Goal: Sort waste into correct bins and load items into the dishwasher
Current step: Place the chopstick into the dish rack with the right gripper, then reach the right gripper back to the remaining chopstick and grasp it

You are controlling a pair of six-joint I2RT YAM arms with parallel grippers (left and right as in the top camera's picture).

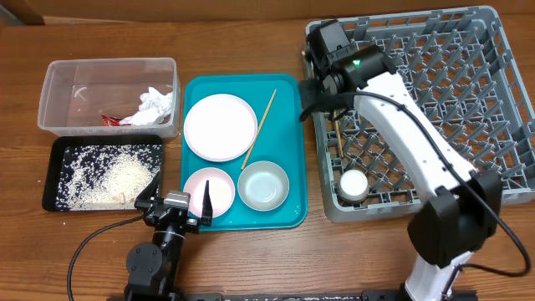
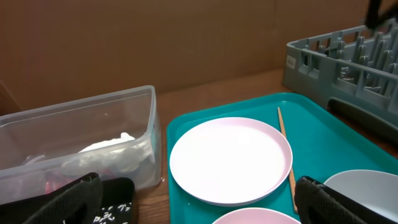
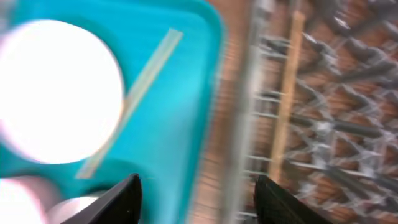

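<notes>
The teal tray (image 1: 288,125) holds the large white plate (image 1: 220,126), the small pink plate (image 1: 219,189), the grey bowl (image 1: 263,185) and one chopstick (image 1: 260,128). The other chopstick (image 1: 339,138) lies in the grey dish rack (image 1: 468,50), with the white cup (image 1: 353,184). The clear tub (image 1: 58,92) holds the napkin (image 1: 155,105) and red wrapper (image 1: 109,119). The black tray (image 1: 60,159) holds rice (image 1: 113,177). My right gripper (image 1: 322,99) is open and empty over the rack's left edge. My left gripper (image 1: 174,203) is open and empty at the front. The wrist views show the plate (image 2: 230,158) and chopsticks (image 3: 134,96) (image 3: 287,93).
The wooden table (image 1: 251,33) runs behind the tub and the teal tray. A black cable (image 1: 84,242) lies on the table at the front left. The right arm's white links (image 1: 418,159) cross over the rack's left half.
</notes>
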